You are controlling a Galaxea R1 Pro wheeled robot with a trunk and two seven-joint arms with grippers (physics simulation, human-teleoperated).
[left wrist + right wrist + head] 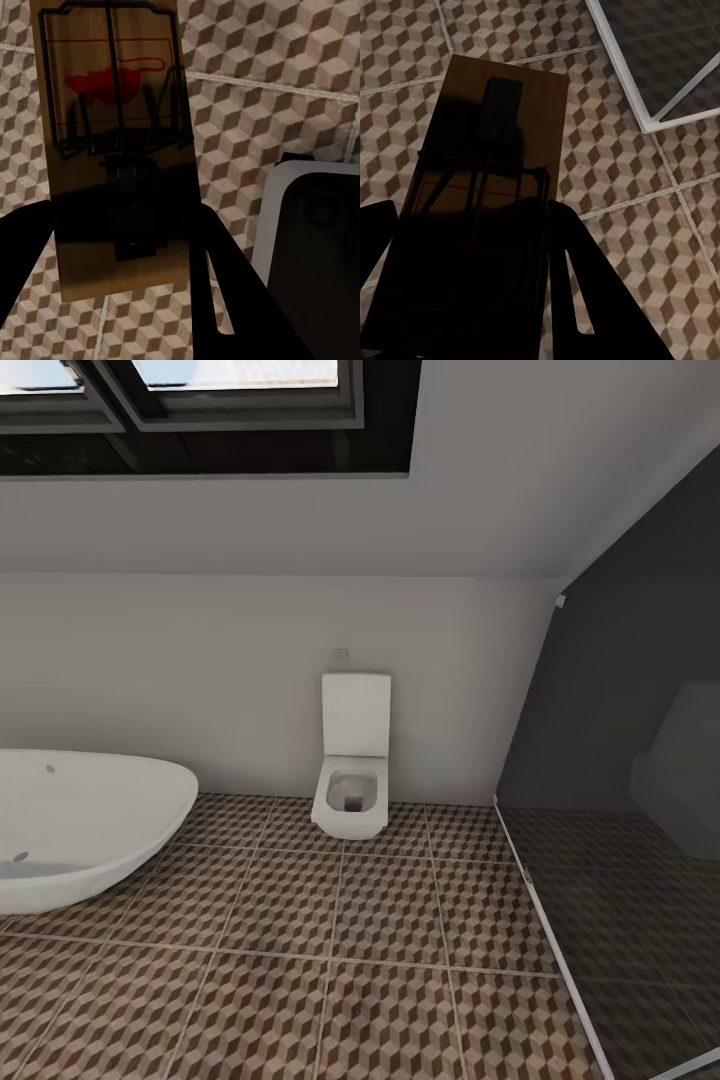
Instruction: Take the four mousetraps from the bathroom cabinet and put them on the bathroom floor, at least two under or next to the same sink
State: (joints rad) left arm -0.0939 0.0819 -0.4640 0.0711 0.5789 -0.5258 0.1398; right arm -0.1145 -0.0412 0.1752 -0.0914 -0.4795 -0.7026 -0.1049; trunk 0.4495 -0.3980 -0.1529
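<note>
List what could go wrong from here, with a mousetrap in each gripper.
1. The sink is not visible in the head view, which looks toward the white oval bathtub and square white toilet; dropping the traps here might miss the sink requirement.
2. The left gripper seems to pinch only one end of its tan wooden mousetrap, so it could slip in transit.
3. The right gripper's mousetrap hangs near the glass panel's pale frame on the cube-patterned floor; it might get knocked.

The bathroom floor [330, 950] is tiled in a brown, beige and white cube pattern with pale grout. The toilet [352, 760] and the bathtub [80, 825] at nine o'clock are white. Each mousetrap [112, 150] [495, 187] is tan wood with dark wire and red markings. Walls are pale grey.
</note>
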